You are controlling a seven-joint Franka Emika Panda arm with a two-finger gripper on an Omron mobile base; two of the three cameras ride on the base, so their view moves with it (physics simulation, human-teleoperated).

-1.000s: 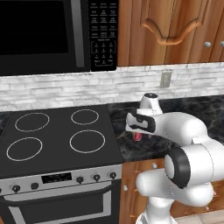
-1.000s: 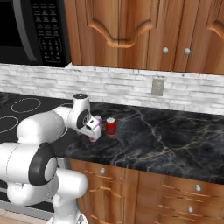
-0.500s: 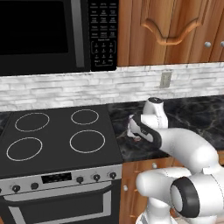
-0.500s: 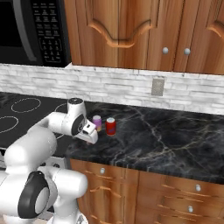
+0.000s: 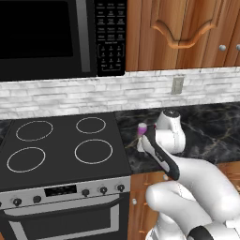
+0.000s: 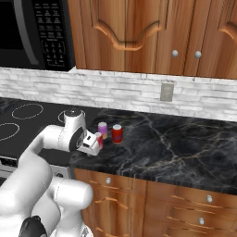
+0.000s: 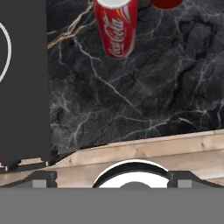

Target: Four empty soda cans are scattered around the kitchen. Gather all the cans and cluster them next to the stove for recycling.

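Observation:
The black stove (image 5: 61,145) fills the left; its cooktop edge (image 7: 22,87) borders the marbled counter. Three soda cans stand together on the counter just right of it: a pink-purple one (image 6: 102,130), a red one (image 6: 117,134) and a second red one (image 6: 99,137) right at my hand. The pink-purple can's top (image 5: 141,127) peeks out behind my wrist. In the hand view a red can (image 7: 117,28) stands upright ahead, another red can (image 7: 166,3) beside it. My gripper (image 6: 95,144) is open, a little short of the near red can, with nothing between its fingers.
A black microwave (image 5: 47,37) hangs above the stove. The black counter (image 6: 176,143) stretches on to the right under wood cabinets, with a wall outlet (image 6: 166,91) behind. The counter's wooden front edge (image 7: 144,148) runs just below my hand.
A second ago the gripper was around a red can on the counter. That can still stands beside the pink-purple one, and the gripper has let go and drawn back slightly.

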